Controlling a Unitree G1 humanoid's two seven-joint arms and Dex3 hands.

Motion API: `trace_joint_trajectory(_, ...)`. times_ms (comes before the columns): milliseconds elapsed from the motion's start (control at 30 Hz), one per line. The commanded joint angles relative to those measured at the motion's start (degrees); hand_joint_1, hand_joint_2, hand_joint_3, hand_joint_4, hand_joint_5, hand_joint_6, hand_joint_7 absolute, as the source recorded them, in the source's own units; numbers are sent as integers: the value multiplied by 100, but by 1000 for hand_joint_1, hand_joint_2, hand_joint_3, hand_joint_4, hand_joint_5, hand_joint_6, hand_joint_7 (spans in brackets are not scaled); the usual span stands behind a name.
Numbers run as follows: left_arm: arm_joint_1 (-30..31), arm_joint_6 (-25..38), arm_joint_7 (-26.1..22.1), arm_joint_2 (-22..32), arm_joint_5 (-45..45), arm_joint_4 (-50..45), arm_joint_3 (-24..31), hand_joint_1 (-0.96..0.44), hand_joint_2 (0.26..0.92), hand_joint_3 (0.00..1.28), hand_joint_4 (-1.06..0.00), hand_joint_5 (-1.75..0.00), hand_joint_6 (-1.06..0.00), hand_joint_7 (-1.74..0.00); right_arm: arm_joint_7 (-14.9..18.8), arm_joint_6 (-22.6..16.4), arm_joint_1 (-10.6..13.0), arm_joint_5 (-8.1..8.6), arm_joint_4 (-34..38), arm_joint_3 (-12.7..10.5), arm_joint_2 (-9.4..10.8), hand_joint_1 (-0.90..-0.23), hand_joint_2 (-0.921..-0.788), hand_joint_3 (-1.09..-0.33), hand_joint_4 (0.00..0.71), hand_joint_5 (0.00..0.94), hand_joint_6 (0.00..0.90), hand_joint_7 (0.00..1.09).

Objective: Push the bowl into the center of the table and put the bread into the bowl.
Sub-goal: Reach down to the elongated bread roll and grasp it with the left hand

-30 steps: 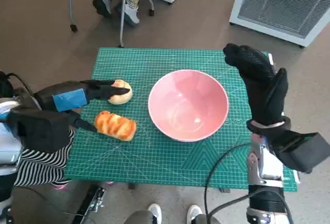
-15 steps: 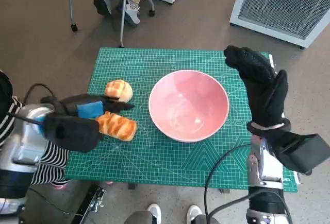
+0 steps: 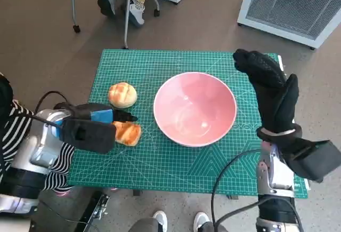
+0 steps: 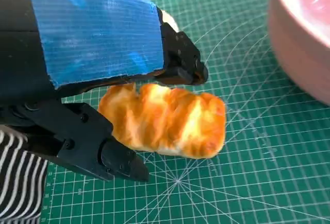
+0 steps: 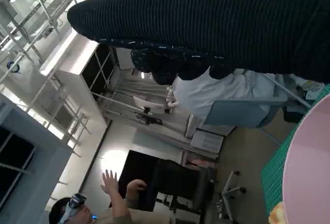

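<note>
Since a second ago the left hand [image 3: 101, 117] has left the round bun [image 3: 122, 94] at the far left of the bench [image 3: 160, 162] and come back toward the robot, now sitting over the long braided bread [image 3: 128, 133]; half a second ago it was already above that loaf, and it has since settled lower and slightly farther from the bench's left edge. Bowl, bun and loaf have not shifted between frames. Right hand [image 3: 272, 96] unchanged: raised upright beside the bowl's right rim, gloved fingers extended and held together, nothing in it. Left wrist view shows the left hand straddling the loaf [image 4: 167, 118]: upper black fingers [image 4: 180, 64] lie along the loaf's far side and appear to touch its crust, the lower finger sits just beside its near side at the mat; whether that lower one makes contact cannot be told, so a firm grip is not confirmed. Loaf lies flat on the green cutting mat [image 4: 247, 172], to the left of the pink bowl [image 3: 195, 108], apart from it. Bowl stands roughly at the bench's middle, empty. Bun rests on the mat just beyond the left hand, between it and the far edge. Right wrist view: a person [image 5: 111, 203] with a raised hand, beyond the bowl's rim [image 5: 304, 167].
</note>
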Motion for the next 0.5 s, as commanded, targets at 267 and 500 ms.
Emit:
trace_joint_trajectory(267, -3, -404, 111, 65, -62, 101, 24, 2, 917, 59, -744, -1069, -577, -1181, -55, 9, 99, -3, 53, 20, 58, -707, -921, -711, 203, 5, 126, 336)
trace_joint_trajectory(500, 39, -594, 188, 150, -194, -48, 227, 1, 919, 49, -761, -1077, -589, -1214, -47, -33, 73, 0, 128, 24, 95, -707, -921, -711, 203, 3, 123, 342)
